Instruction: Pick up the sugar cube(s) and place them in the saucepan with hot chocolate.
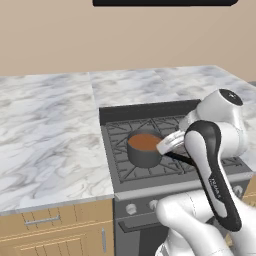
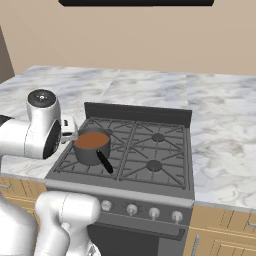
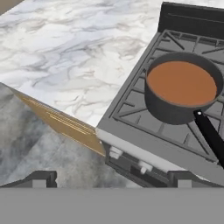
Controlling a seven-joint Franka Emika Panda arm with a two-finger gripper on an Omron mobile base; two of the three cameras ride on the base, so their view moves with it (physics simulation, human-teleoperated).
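The saucepan [image 3: 181, 87] stands on the stove's [image 2: 150, 150] front left burner, ahead of the claw [image 3: 111, 179] and off to one side of it in the hand view, well apart. The claw's two dark fingertips [image 3: 39, 178] stand wide, with nothing between them. The pan is round, dark-grey metal, filled with smooth reddish-brown liquid; its straight black handle [image 2: 104, 161] points toward the stove's front edge. The grate is black and ribbed. The marble worktop [image 1: 50, 130] left of the stove, veined grey-white, runs flat and bare to its front edge above wooden drawers [image 1: 55, 227].
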